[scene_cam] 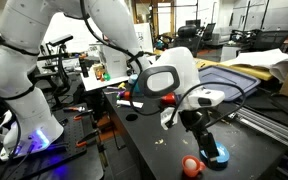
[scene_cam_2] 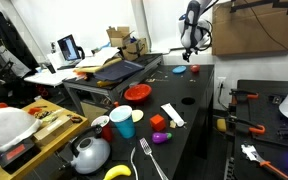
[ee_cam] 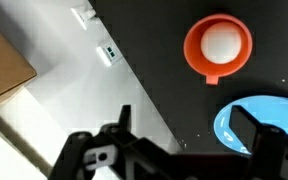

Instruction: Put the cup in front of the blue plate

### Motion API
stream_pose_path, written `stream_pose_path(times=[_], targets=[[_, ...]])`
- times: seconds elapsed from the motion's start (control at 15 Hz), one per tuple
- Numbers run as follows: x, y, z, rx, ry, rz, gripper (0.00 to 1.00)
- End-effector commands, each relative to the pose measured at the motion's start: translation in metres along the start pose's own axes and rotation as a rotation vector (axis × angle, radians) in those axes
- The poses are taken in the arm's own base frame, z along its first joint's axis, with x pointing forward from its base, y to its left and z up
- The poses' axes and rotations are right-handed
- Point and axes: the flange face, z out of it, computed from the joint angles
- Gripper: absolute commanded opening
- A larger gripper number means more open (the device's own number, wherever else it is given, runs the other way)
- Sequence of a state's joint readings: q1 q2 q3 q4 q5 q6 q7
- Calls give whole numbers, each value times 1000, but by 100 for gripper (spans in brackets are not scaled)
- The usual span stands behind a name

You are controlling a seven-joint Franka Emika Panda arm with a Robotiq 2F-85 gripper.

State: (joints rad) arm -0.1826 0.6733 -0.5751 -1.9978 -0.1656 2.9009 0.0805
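Note:
The red-orange cup (ee_cam: 218, 47) with a pale inside stands upright on the black table, next to the bright blue plate (ee_cam: 259, 125). Both show in both exterior views: the cup (scene_cam: 191, 166) (scene_cam_2: 193, 69) and the plate (scene_cam: 216, 155) (scene_cam_2: 180, 70). My gripper (ee_cam: 189, 135) hangs above them, open and empty. One finger is over the plate's edge and the other is in front of the pale wall beyond the table. In the exterior views the gripper (scene_cam: 206, 135) (scene_cam_2: 191, 45) is a little above the plate and holds nothing.
The black table's edge (ee_cam: 134, 80) runs diagonally, with a pale wall beyond it. In an exterior view a red bowl (scene_cam_2: 137, 93) lies mid-table, and a blue mug (scene_cam_2: 122, 122), a kettle (scene_cam_2: 89, 152), a fork (scene_cam_2: 149, 160) and a banana (scene_cam_2: 117, 172) lie at the near end.

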Motion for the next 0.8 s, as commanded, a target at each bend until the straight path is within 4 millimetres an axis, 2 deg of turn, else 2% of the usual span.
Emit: stream_pose_path(times=[0.0, 0.47, 0.73], targets=[[-5, -2, -31, -6, 70, -1, 100], [-4, -26, -75, 84, 155, -51, 100], [-4, -59, -111, 184, 190, -124, 100]])
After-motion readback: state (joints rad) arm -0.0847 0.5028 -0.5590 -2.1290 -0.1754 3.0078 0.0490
